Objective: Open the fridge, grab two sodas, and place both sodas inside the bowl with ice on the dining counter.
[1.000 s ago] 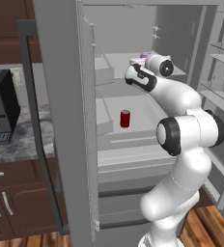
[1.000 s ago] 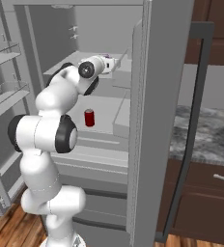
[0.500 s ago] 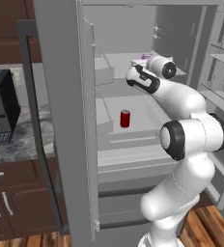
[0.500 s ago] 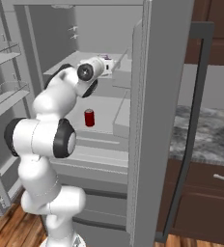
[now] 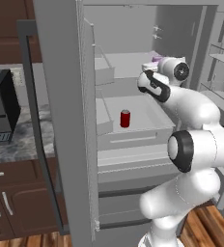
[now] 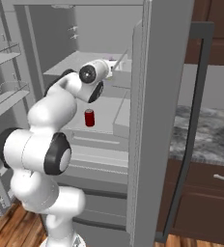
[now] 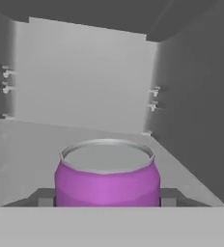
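The fridge (image 5: 61, 120) stands open, its grey door edge-on in front of me. On the upper shelf, the purple soda (image 7: 106, 185) with a pale top sits between my gripper's (image 7: 106, 198) dark fingertips (image 7: 42, 197), which press against both of its sides. In the left base view the same can (image 5: 156, 59) peeks out just past the hand (image 5: 149, 72). The red soda (image 5: 125, 118) stands upright on the lower shelf, below and left of the hand; the right base view shows the red can (image 6: 89, 117) under the arm. The bowl and the dining counter are out of view.
The open fridge doors flank the arm, with wire door shelves (image 5: 221, 53) on one side (image 6: 7, 53). A black appliance (image 5: 0, 111) sits on a marbled wall counter (image 5: 17, 144) over dark cabinets. The fridge's drawers (image 5: 128, 164) lie below the shelves. Wooden floor lies underneath.
The hand has shifted slightly right and back out toward the fridge's front, bringing the purple soda with it. The red soda has not moved.
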